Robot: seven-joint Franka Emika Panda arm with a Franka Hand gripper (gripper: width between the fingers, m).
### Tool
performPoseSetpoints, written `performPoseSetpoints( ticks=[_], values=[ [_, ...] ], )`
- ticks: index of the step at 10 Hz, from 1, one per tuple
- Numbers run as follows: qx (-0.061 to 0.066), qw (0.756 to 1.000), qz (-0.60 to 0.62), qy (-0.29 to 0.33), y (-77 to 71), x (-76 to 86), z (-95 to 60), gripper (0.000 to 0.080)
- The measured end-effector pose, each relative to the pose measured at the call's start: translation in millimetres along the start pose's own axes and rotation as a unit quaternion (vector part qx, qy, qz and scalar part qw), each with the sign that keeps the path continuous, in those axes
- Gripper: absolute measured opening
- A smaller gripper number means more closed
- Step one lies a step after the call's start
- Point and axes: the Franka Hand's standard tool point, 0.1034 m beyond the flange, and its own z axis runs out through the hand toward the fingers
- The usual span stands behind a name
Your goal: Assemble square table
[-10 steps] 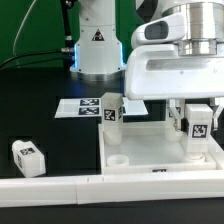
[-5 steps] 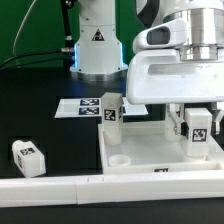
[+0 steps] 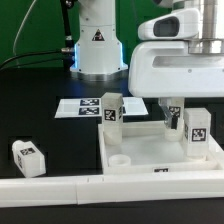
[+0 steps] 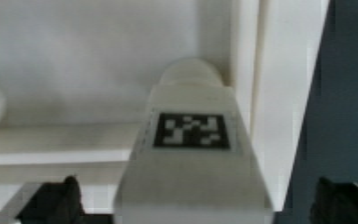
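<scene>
The tool (image 4: pixel 201 199) stands wide, its dark fingertips (image 4: pixel 55 200) on either side of a tagged leg (image 4: pixel 194 150) without touching it, so it holds nothing. The white square tabletop (image 3: pixel 150 152) lies rim-up on the black desk (image 3: pixel 35 110), toward the exterior view's right. The tagged leg (image 3: pixel 197 133) stands upright at the tabletop's near corner on the exterior view's right. A second leg (image 3: pixel 110 110) stands upright at the far corner on the exterior view's left. A third leg (image 3: pixel 28 157) lies loose on the desk, well apart on the exterior view's left.

The step in hand looks like seating the tagged leg in its corner hole. The next move calls for either closing squarely on it for a twist, or rising straight clear without nudging it and then fetching the third leg.
</scene>
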Motion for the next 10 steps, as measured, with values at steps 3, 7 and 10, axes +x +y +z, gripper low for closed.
performPoseSetpoints(
  ticks=[3,7,10],
  values=[
    [0.004,0.998,0.033,-0.049,0.3,-0.7,1.4,0.0649],
    [0.006,0.995,0.091,-0.050,1.4,-0.5,2.0,0.0384],
    [0.000,0.976,0.213,-0.051,0.5,-0.8,2.3,0.0286]
  ],
)
